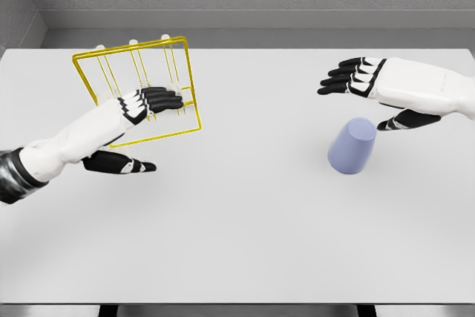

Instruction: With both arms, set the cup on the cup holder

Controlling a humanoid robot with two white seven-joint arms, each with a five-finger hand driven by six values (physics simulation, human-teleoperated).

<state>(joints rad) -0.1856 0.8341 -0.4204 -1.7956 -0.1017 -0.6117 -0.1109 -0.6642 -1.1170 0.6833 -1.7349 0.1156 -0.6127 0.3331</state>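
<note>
Left hand: the left hand comes in from the lower left edge and is over the left part of the table. Its black fingers are stretched out and point to the right, and the thumb is spread apart below them. It holds nothing.

Cup holder: the cup holder is a yellow wire frame with thin pegs that stand up, on the far left part of the table. The fingers of the left hand overlap the front of the frame in the head view; I cannot tell if they touch the wire.

Table: the table is white and flat, and it fills most of the view.

Cup: the cup is pale blue-violet and is on the right part of the table, well apart from the cup holder. It seems to stand upside down, with the closed, narrower end up and a little toward the right hand, so its long axis is near vertical with a small tilt.

Right hand: the right hand comes in from the right edge, just behind and above the cup. Its fingers are straight and point to the left, the thumb hangs below, close to the top of the cup. It grasps nothing.
</note>
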